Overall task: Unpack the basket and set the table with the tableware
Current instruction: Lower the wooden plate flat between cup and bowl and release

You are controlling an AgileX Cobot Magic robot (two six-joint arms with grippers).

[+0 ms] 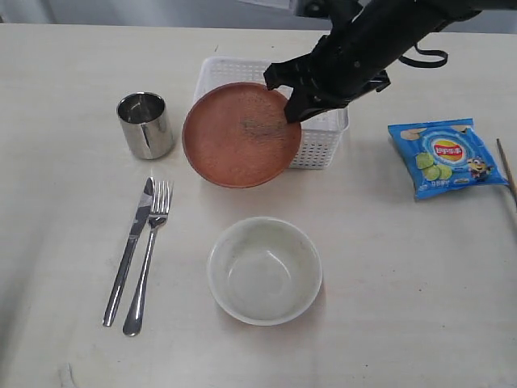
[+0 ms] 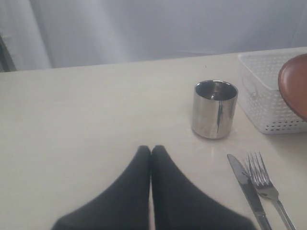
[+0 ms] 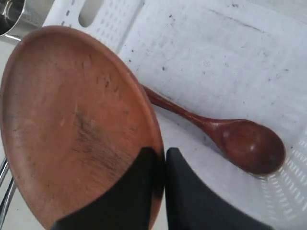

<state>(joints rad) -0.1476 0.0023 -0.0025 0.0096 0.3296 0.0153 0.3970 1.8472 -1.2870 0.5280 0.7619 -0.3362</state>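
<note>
Right gripper [image 1: 295, 109] is clamped on the rim of the reddish-brown plate [image 1: 238, 133]. On the cream table [image 1: 388, 283], the plate tilts over the front wall of the white basket [image 1: 323, 147], seemingly to lift it out. A white bowl [image 1: 264, 271], steel cup [image 1: 145, 125], knife [image 1: 129, 250] and fork [image 1: 149, 259] lie set out. A wooden spoon [image 3: 230, 136] waits inside the basket. Left gripper [image 2: 151, 151] hovers clenched and empty.

White perforated basket [image 1: 321, 144] upright on cream wood-grain counter [image 1: 404, 283]; brown wooden spoon [image 3: 216, 132] lying flat on basket floor; reddish-brown round plate [image 1: 241, 135] tilted, overlapping basket's left corner, rim pinched in right tool [image 3: 160, 155]; steel cup [image 1: 145, 124] upright, left of basket; knife [image 1: 129, 250] and fork [image 1: 149, 255] side by side, near edge; white bowl [image 1: 264, 270] upright, below plate in exterior view.
</note>
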